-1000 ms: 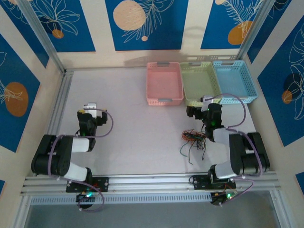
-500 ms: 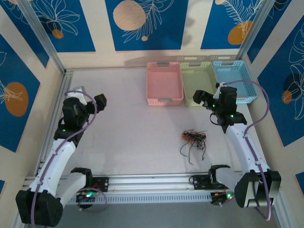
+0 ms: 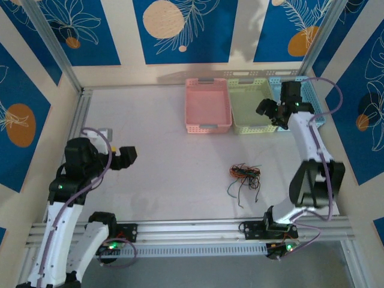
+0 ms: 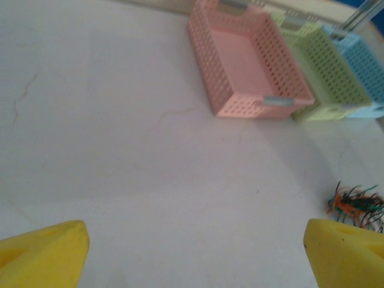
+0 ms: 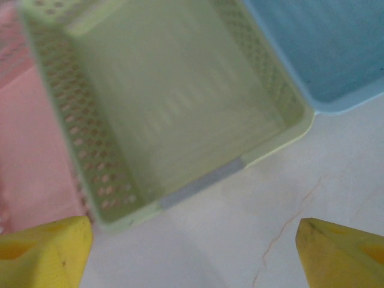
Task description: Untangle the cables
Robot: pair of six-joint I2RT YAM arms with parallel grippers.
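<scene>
You have no progress to record on the untangling: the cables (image 3: 243, 175) lie in one knotted clump of black, orange-red and green strands on the bench (image 3: 162, 186), toward its near right corner, with a few loose black ends trailing toward the near edge. No strand is separated out, and none lies in the pink basket (image 3: 208, 127), the green basket (image 3: 245, 128) or the blue basket (image 5: 312, 48) lined up along the far edge, all three of which look bare inside. Your left tool (image 3: 127, 156) hangs over the left side of the bench, well apart from the clump, its yellow fingers spread wide with nothing between them; in the left wrist view the cables (image 4: 353, 204) sit off at the right margin, beyond the right-hand finger. Your right tool (image 3: 268, 110) is up at the far right, over the near wall of the green basket, likewise spread wide and carrying nothing, and also well apart from the clump. I judge the whole task outstanding: both tools have yet to reach the cables, take hold, and draw the strands apart.
</scene>
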